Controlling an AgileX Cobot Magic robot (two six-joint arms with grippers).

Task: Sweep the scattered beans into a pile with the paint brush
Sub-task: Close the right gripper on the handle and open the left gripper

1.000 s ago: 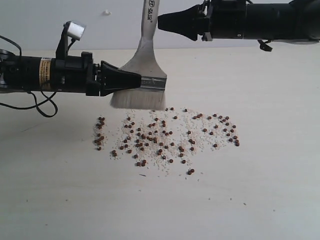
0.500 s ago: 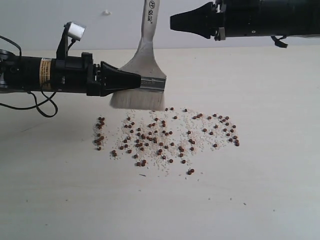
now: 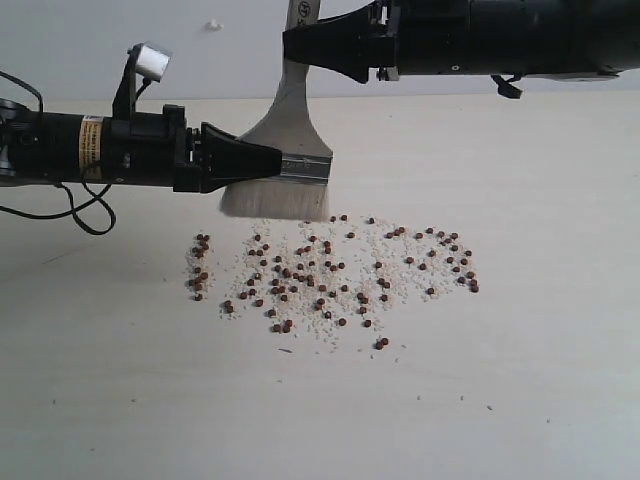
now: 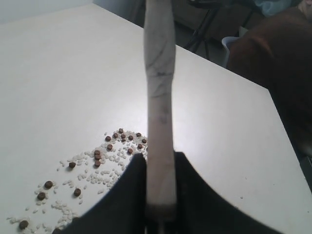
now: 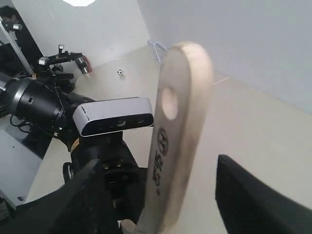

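Pale-wood, silver-banded, off-white-bristled paint brush (image 3: 289, 128)

The paint brush (image 5: 176, 136) (hole near its end) stands inside the wide-parted gripper (image 5: 157, 165).

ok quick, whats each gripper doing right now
Left gripper: closed on the paint brush, low on its handle by the metal band.
Right gripper: open, jaws on either side of the handle's top end, not gripping it.

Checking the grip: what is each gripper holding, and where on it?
Left gripper clamps the paint brush near its metal band; right gripper, open, straddles the handle's top, gripping nothing.
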